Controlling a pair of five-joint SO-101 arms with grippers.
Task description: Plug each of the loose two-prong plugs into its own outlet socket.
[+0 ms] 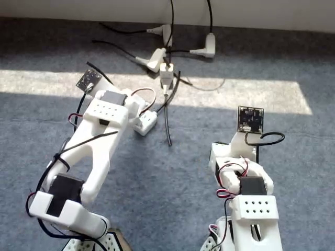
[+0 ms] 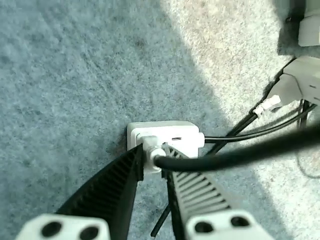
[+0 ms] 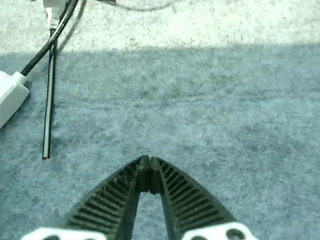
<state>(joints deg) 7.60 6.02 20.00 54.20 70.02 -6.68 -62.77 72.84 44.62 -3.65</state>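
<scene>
One plug [image 2: 151, 152] sits against the face of the white outlet socket [image 2: 172, 132], the left hand [image 2: 155, 159] clamped on it; near enough seated, I'd say. Beyond the socket other plugs [image 1: 156, 59] lie loose, and the right hand [image 3: 149, 167], well apart from it, is closed and empty.

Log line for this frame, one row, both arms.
left gripper: shut on white two-prong plug at white square outlet block | right gripper: shut, empty, over grey carpet

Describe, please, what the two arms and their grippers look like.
The left arm and right arm have white shells, black motor blocks and red, black and white wires. The left gripper and right gripper have black ribbed, tapering fingers on white bases with screw holes.
</scene>
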